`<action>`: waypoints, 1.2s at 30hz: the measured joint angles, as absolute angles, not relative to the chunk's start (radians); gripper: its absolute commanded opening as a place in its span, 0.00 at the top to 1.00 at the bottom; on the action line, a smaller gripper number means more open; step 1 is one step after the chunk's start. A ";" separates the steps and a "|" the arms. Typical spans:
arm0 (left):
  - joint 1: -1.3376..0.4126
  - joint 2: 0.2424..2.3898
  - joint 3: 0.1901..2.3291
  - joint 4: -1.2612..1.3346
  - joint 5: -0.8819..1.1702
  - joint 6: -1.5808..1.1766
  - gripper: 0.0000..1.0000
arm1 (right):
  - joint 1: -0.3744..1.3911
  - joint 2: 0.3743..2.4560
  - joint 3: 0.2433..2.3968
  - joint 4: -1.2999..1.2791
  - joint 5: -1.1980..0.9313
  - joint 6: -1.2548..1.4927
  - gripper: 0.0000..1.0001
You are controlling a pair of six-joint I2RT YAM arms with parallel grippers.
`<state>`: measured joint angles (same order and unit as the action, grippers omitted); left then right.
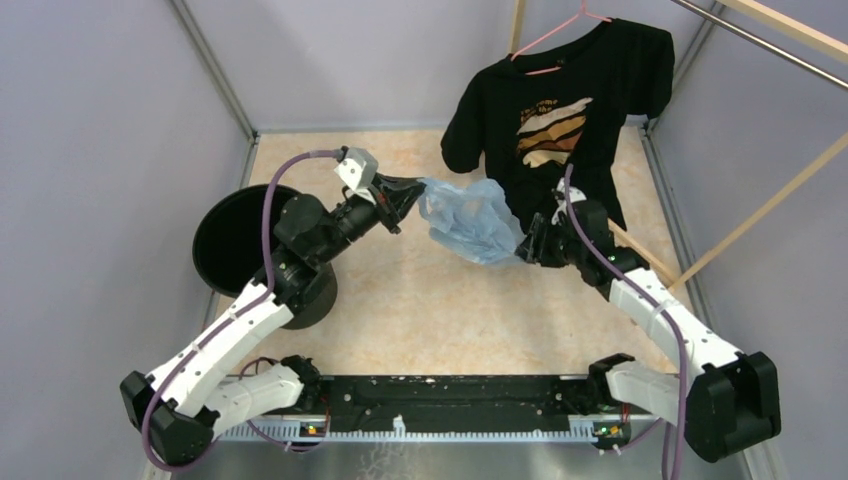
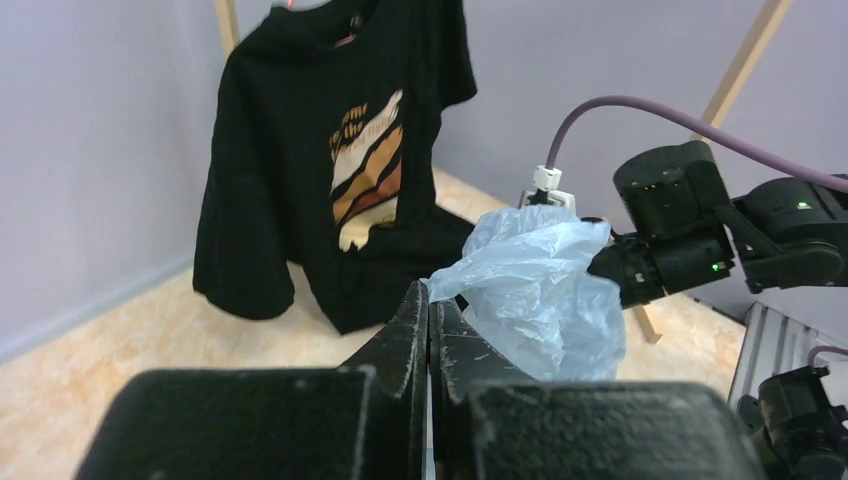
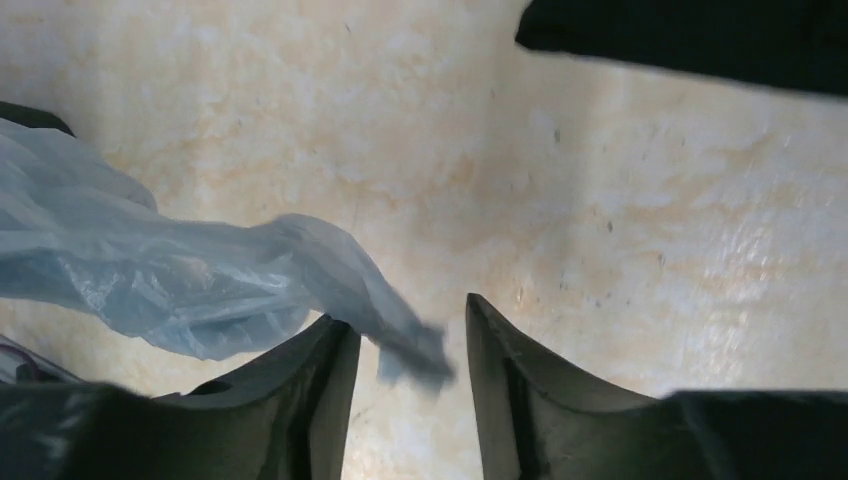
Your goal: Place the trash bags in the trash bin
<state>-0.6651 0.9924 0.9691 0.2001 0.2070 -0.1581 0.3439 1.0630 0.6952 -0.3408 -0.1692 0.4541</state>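
Pale-blue trash bag (image 2: 530,290) pinched by left tool (image 2: 429,292), right tool (image 3: 408,318) gaping.

A black printed T-shirt (image 1: 600,80) hangs on a pink hanger (image 1: 545,38) beside a wooden rack (image 1: 760,210).

The bag (image 1: 470,220) is thin, translucent pale-blue plastic film, wrinkled and faintly glossy. The fingers (image 2: 405,340) of the left gripper (image 2: 429,300) look like matt black plastic, slightly scuffed. Beyond them hangs a T-shirt (image 2: 330,150) of soft matt black cloth with a printed patch. Below the right gripper (image 3: 410,385) the table (image 3: 620,200) is smooth mottled beige with a dull sheen. Behind the left gripper, the bin (image 1: 205,240) is dark plastic. Poles (image 1: 770,205) beside the right gripper look like bare wood.
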 measured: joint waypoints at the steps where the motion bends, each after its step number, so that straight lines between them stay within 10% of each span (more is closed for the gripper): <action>1: -0.665 0.981 0.969 0.214 0.222 -0.157 1.00 | 0.344 1.061 0.715 -0.340 -0.168 0.447 0.38; 11: -0.666 1.000 0.969 0.221 0.129 -0.135 1.00 | 0.348 1.020 0.841 -0.343 -0.285 0.440 0.08; 25: -0.666 1.068 0.982 0.159 0.073 -0.136 1.00 | 0.706 1.014 0.734 -0.067 -0.344 0.563 0.02; 28: -0.666 1.068 0.982 0.157 0.068 -0.136 1.00 | 0.723 1.083 0.734 -0.031 -0.267 0.595 0.17; 32: -0.666 1.072 0.982 0.156 0.054 -0.136 1.00 | 0.727 1.138 0.726 0.042 -0.215 0.633 0.74; 36: -0.666 1.073 0.982 0.153 0.009 -0.136 1.00 | 0.731 1.132 0.664 0.139 -0.167 0.677 0.92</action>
